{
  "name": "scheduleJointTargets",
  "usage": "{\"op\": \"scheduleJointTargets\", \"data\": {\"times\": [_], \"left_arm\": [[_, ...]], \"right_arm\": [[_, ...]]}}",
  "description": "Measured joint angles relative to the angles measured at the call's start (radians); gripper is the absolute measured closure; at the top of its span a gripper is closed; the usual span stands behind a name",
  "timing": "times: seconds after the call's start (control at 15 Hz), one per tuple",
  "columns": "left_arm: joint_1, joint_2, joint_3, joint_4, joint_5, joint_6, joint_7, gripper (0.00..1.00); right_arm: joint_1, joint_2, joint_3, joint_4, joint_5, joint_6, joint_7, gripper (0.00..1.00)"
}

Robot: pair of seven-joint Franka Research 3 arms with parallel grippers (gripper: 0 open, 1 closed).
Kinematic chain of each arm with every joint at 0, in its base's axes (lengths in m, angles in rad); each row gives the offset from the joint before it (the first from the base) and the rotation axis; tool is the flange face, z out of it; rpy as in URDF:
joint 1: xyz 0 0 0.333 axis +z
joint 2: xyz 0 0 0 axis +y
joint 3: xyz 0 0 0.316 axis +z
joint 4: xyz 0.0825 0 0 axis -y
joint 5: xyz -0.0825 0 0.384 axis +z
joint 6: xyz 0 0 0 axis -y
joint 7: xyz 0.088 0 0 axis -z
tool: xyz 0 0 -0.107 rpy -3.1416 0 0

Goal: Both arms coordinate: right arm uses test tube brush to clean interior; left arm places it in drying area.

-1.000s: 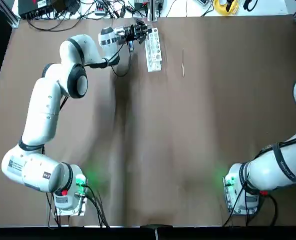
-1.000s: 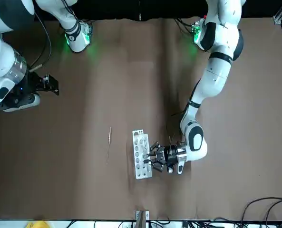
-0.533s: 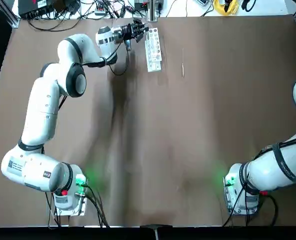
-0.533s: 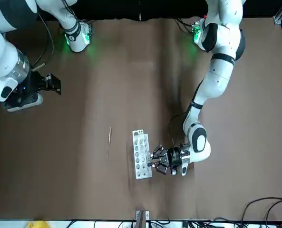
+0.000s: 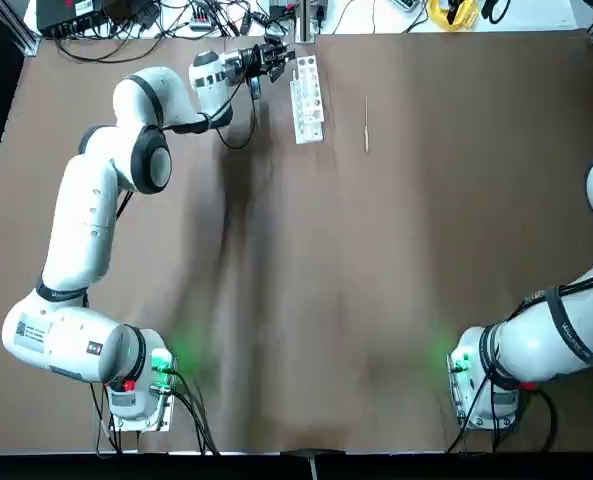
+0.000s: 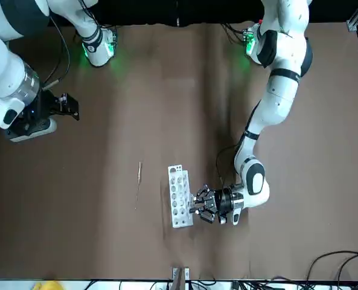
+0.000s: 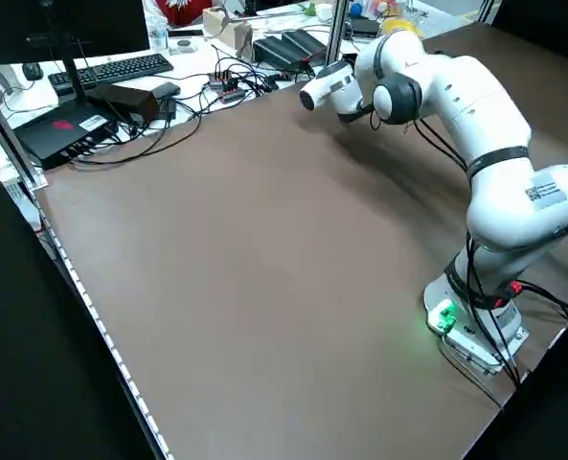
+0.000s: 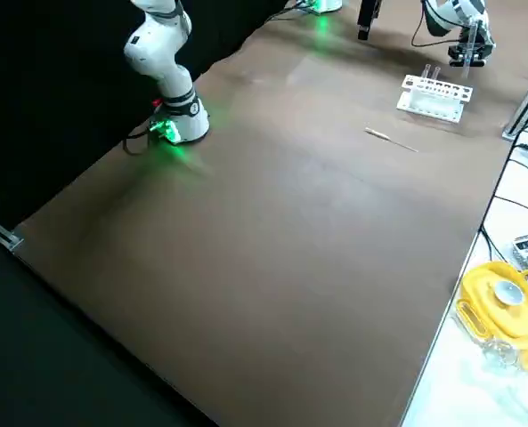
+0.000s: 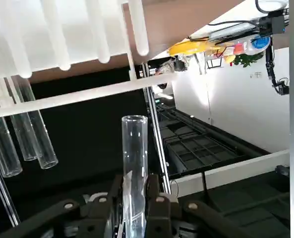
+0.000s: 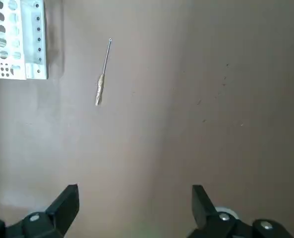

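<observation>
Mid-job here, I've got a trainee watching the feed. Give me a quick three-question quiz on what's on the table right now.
1. True or false: the test tube brush is held by the right gripper.
2. What does the left gripper hold?
A. glass tube
B. brush
C. nothing
3. The brush lies on which side of the rack, the left arm's or the right arm's?

Key: 1 false, it lies on the table; 2 A; 3 right arm's.

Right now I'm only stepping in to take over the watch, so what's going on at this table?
The left gripper is shut on a clear test tube, held just beside the white rack at the table's far edge. The test tube brush lies untouched on the table, on the rack's other side. The right gripper hangs open above bare table, well away from the brush, so no brushing is under way.
</observation>
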Motion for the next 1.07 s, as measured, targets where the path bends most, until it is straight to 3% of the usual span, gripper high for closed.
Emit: {"op": "scheduleJointTargets", "data": {"times": [1.07], "left_arm": [[0.0,0.03,0.007,0.003,-0.057,0.027,0.036,0.76]], "right_arm": [[0.008,0.0,0.0,0.0,0.0,0.007,0.0,0.0]]}}
